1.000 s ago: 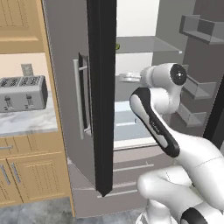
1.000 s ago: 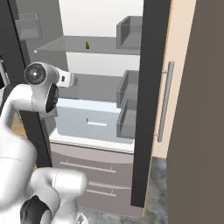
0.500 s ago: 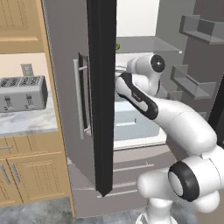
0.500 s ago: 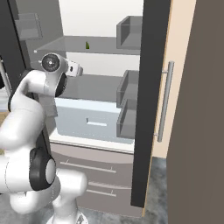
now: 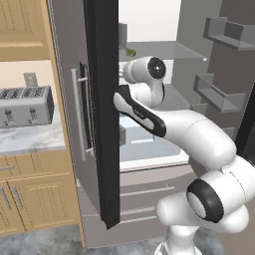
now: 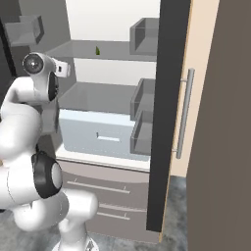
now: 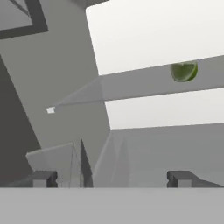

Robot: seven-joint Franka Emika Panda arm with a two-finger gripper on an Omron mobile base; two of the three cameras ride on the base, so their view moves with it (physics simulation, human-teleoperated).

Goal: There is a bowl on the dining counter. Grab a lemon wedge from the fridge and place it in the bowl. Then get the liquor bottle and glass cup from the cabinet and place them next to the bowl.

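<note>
Gripper (image 7: 111,178): jaws wide apart, nothing between them, held in front of the open fridge's shelves.
Fridge door (image 5: 102,114): swung open, at the arm's left.
Drawer (image 6: 100,135): pale, closed, low in the fridge.
Upper shelf (image 6: 117,50): grey, holds the lemon wedge.
Lemon wedge (image 7: 183,71): green, lying on the upper shelf, well apart from the fingertips (image 7: 43,178).

The white arm is folded upward from its base, with the elbow bent and the forearm raised so that the wrist is held high and turned forward. The gripper (image 7: 112,178) is held wide open, its two dark fingertips (image 7: 43,178) set far apart, and nothing is held between them.
</note>
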